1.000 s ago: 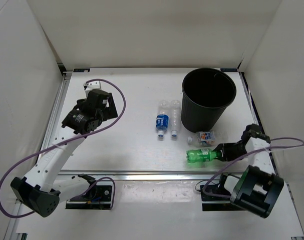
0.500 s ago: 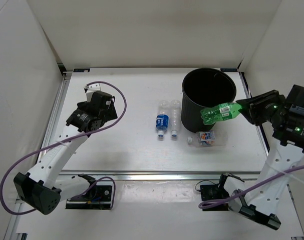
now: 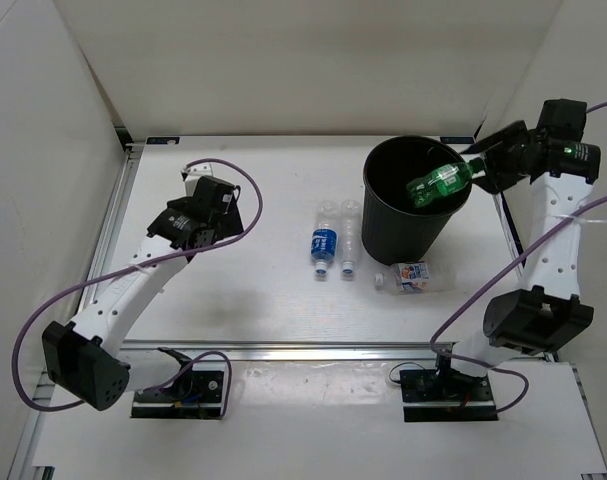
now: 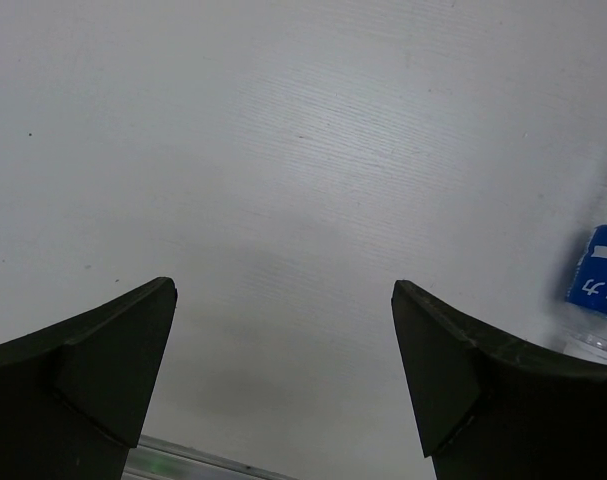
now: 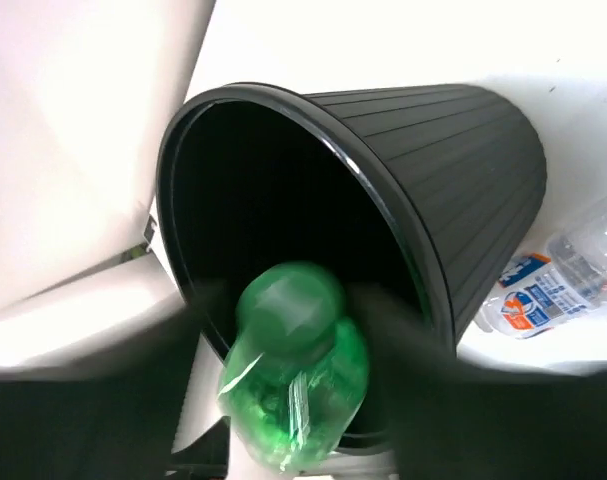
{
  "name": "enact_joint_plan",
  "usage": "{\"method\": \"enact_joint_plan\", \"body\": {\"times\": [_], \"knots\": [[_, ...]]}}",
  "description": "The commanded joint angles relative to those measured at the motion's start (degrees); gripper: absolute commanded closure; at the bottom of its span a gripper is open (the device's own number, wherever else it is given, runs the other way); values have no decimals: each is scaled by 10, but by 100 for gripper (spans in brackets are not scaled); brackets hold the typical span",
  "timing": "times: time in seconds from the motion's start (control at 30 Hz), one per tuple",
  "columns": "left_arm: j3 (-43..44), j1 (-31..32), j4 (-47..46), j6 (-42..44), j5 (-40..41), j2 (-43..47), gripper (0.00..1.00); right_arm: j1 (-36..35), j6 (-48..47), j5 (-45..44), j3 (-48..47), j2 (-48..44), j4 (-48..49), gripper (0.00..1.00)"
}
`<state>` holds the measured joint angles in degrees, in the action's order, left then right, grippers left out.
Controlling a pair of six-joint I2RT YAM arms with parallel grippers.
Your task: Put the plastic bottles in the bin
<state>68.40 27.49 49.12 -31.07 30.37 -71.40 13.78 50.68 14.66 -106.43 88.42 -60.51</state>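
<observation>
Over the bin's [image 3: 403, 235] right rim, right hand [image 3: 480, 170] releases green bottle [image 3: 438, 183].
Dropped early, it could clip the rim, landing on the counter [image 3: 273, 290]; left hand [image 4: 283, 330] spread.

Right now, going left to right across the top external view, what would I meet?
left gripper → blue-labelled bottle → plain clear bottle → bin → right gripper. Left out because they overlap the bin's span: the green bottle and the short bottle.
</observation>
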Motion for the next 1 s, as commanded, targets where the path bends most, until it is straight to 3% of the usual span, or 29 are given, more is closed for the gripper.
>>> {"method": "enact_joint_plan", "body": {"times": [0.0,0.03,0.07,0.3,0.5,0.63,0.97], "knots": [[30,0,-13,0,-8,-4,0,-1,-15,-17,-13,-43,10,21],[30,0,-13,0,-8,-9,0,-1,-20,-43,2,-67,10,4],[35,0,-13,0,-8,-9,0,5,-20,-43,45,-82,10,0],[60,0,-13,5,-13,-32,0,77,-8,-54,173,-168,12,0],[60,0,-13,21,-13,-45,0,138,70,26,436,-229,74,0],[60,0,-13,27,-13,-50,0,138,74,65,511,-171,109,0],[45,0,-8,21,-13,-61,0,92,39,65,511,8,163,0]]}}
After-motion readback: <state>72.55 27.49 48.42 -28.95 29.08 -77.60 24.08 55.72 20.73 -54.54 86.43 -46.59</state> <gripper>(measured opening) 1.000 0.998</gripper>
